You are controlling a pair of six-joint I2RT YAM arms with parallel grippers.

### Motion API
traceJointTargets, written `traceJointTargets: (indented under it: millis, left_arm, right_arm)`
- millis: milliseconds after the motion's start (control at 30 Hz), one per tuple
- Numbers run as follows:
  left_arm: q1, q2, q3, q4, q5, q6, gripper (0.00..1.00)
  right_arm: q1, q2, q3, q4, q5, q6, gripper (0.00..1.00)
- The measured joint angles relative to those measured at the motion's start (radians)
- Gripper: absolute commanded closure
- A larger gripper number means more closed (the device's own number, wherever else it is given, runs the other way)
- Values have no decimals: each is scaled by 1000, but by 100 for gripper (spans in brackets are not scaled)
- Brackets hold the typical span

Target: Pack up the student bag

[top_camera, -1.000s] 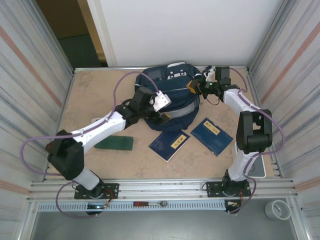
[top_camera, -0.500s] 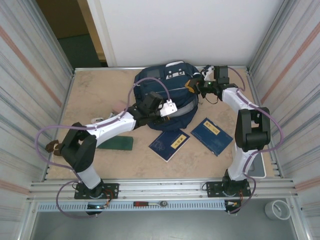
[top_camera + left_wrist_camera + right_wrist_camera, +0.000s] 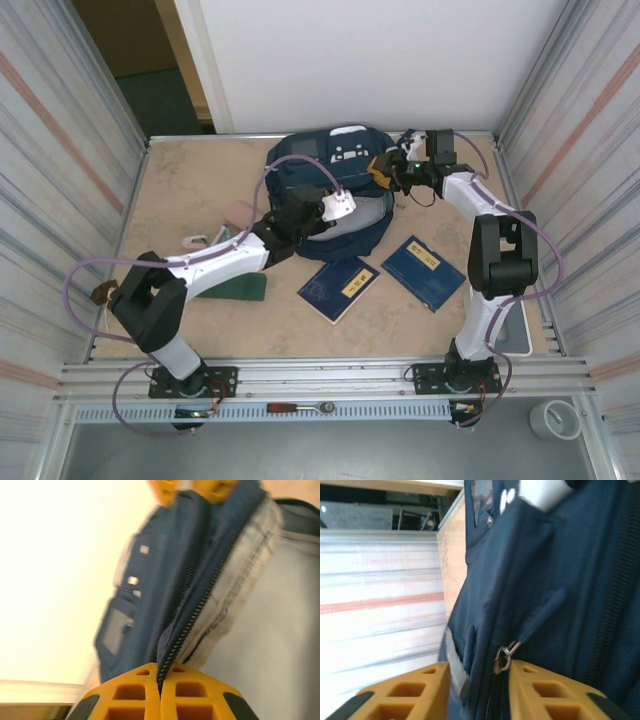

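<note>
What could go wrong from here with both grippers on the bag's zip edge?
1. The left gripper is pinched shut on just the zip edge of the student bag; that thin hold may slip under a pull.
2. The right gripper has fabric and the zip pull in its gap, grip unclear; opposing pulls could strain the zip.
3. A dragged bag could shove the two booklets near it.

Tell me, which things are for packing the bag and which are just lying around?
For the job: student bag; left gripper and right gripper, both at its zip edge; probably the blue booklets and flat green case, for packing.
Lying about: hand tool on the front rail; tape roll nearby.
</note>
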Motion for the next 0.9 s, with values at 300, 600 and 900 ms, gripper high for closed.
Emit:
traceJointTargets:
  millis: [300, 600, 900]
  left_arm:
    - [28, 51, 76, 250, -148, 72, 100]
    - [57, 58, 43, 158, -117, -240, 89]
    - [26, -60, -209, -108, 42, -665, 24]
  right_arm:
    - [-61, -116, -80, -16, 9, -51, 45]
    - [-57, -454, -326, -151, 212, -214, 30]
    - [170, -633, -644, -271, 441, -222, 21]
